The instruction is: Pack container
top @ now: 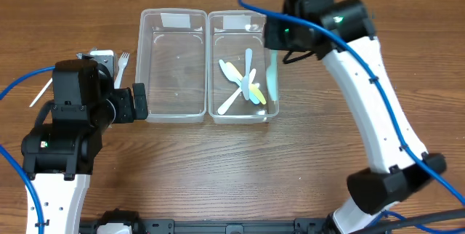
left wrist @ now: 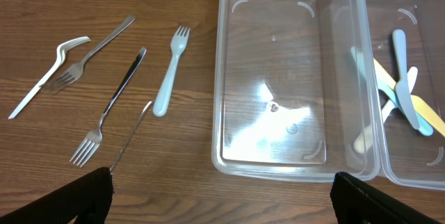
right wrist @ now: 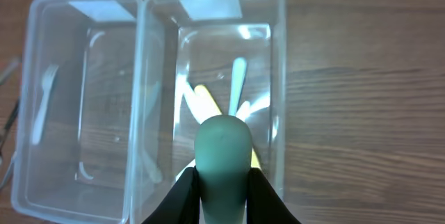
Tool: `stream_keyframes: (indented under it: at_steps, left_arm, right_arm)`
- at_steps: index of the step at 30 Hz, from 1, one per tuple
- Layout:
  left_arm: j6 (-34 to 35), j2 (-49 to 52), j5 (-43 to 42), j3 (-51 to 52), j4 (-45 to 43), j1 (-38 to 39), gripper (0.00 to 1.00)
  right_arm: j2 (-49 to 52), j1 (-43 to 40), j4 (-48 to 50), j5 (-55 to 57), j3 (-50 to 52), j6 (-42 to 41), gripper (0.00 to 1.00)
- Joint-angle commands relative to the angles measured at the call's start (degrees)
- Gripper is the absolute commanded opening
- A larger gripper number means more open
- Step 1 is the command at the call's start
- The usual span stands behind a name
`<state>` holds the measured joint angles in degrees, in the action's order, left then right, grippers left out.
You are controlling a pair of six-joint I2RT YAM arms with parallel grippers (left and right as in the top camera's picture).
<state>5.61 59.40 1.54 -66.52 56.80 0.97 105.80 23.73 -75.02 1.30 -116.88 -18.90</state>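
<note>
Two clear plastic containers stand side by side. The left container (top: 172,63) is empty and also shows in the left wrist view (left wrist: 274,78). The right container (top: 243,81) holds several plastic utensils (top: 243,83). My right gripper (right wrist: 222,196) is shut on a pale green utensil (right wrist: 222,151) and holds it above the right container's right side, as the overhead view shows (top: 272,81). My left gripper (left wrist: 222,206) is open and empty, raised at the left side of the left container. A pale blue plastic fork (left wrist: 170,71) and metal forks (left wrist: 111,106) lie on the table to its left.
A bent white utensil (left wrist: 45,78) and another metal fork (left wrist: 94,50) lie further left. In the overhead view my left arm (top: 73,110) hides most of these; a white fork (top: 122,65) and part of the bent white utensil show. Blue cables hang beside both arms.
</note>
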Motion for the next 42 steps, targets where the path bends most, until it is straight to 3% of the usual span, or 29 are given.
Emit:
stream_keyframes:
  at_steps: [1, 13, 17, 19, 20, 25, 28, 33, 34, 36, 37, 39, 42]
  left_arm:
    - [-0.2, 0.2, 0.3, -1.2, 0.0, -0.6, 1.0]
    - [-0.2, 0.2, 0.3, -1.2, 0.0, -0.6, 1.0]
    - [-0.3, 0.2, 0.3, -1.2, 0.0, -0.6, 1.0]
    - [-0.3, 0.2, 0.3, -1.2, 0.0, -0.6, 1.0]
    - [-0.3, 0.2, 0.3, -1.2, 0.0, -0.6, 1.0]
    - [-0.3, 0.2, 0.3, -1.2, 0.0, -0.6, 1.0]
    - [-0.3, 0.2, 0.3, -1.2, 0.0, -0.6, 1.0]
    - [-0.3, 0.2, 0.3, -1.2, 0.0, -0.6, 1.0]
    - [-0.3, 0.2, 0.3, -1.2, 0.0, -0.6, 1.0]
    - [-0.3, 0.2, 0.4, -1.2, 0.0, -0.6, 1.0]
    - [-0.3, 0.2, 0.4, -1.2, -0.1, -0.6, 1.0]
    - [-1.3, 0.2, 0.4, -1.2, -0.2, -0.6, 1.0]
    - [-2.5, 0.2, 0.4, -1.2, -0.1, -0.6, 1.0]
  right_arm:
    - [7.8, -0.5, -0.5, -2.1, 1.4, -2.1, 0.04]
    - [22.1, -0.4, 0.6, -5.5, 1.4, 1.1, 0.04]
    - [22.6, -0.4, 2.0, -5.5, 1.4, 1.3, 0.11]
    - [22.6, -0.4, 2.4, -5.5, 1.3, 1.3, 0.2]
    - [22.6, -0.4, 2.6, -5.5, 1.3, 1.4, 0.3]
    - [22.6, -0.4, 2.8, -5.5, -0.2, 2.9, 0.45]
    - [22.6, -0.4, 1.9, -5.5, -3.7, 3.8, 0.49]
    - [22.2, -0.4, -3.0, -3.5, -19.0, 4.0, 0.5]
    - [22.1, -0.4, -4.1, -1.5, -23.1, 4.2, 0.6]
    - [21.6, -1.0, -6.3, 1.7, -29.6, 5.7, 0.93]
    - [21.4, -1.4, -7.5, 2.1, -33.0, 8.0, 1.0]
    - [20.9, -2.7, -10.4, 2.4, -38.8, 15.5, 1.0]
    - [18.7, -6.4, -13.3, 2.9, -41.0, 14.3, 1.0]
